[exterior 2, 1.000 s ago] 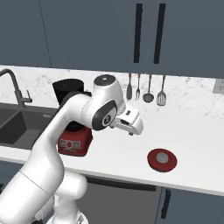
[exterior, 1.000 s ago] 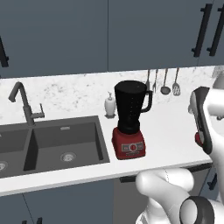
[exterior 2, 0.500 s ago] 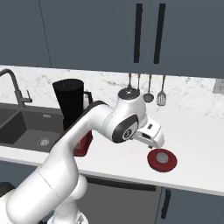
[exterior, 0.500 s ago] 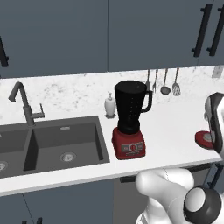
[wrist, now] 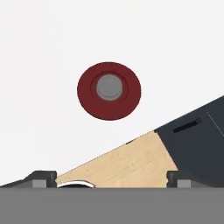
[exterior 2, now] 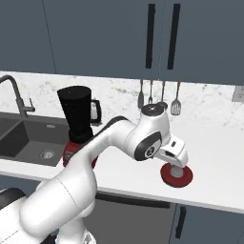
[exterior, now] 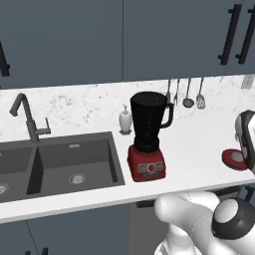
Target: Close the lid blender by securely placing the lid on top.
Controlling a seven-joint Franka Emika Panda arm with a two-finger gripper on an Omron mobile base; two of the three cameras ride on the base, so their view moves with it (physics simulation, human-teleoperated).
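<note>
The blender (exterior: 148, 130) is a black jar with a side handle on a red base, standing open-topped right of the sink; it also appears at the left (exterior 2: 78, 114). The lid (exterior 2: 180, 177), a round red cap with a grey centre, lies flat on the white counter near the front edge, well right of the blender. My gripper (exterior 2: 174, 164) hangs just above it, pointing down, jaws open and holding nothing. In the hand view the lid (wrist: 109, 90) lies ahead of the open gripper (wrist: 111, 180), between its two fingertips (wrist: 43, 178). My arm partly hides the lid (exterior: 231, 158).
A double sink (exterior: 74, 164) with a faucet (exterior: 27, 119) lies left of the blender. A white soap bottle (exterior: 125, 121) stands behind it. Utensils (exterior: 188, 94) hang on the back wall. The counter's front edge (wrist: 131, 142) runs close by the lid, with the floor below.
The arm has swung right, away from the blender, and come down over the lid. The jaws stayed open. Lid and blender have not moved.
</note>
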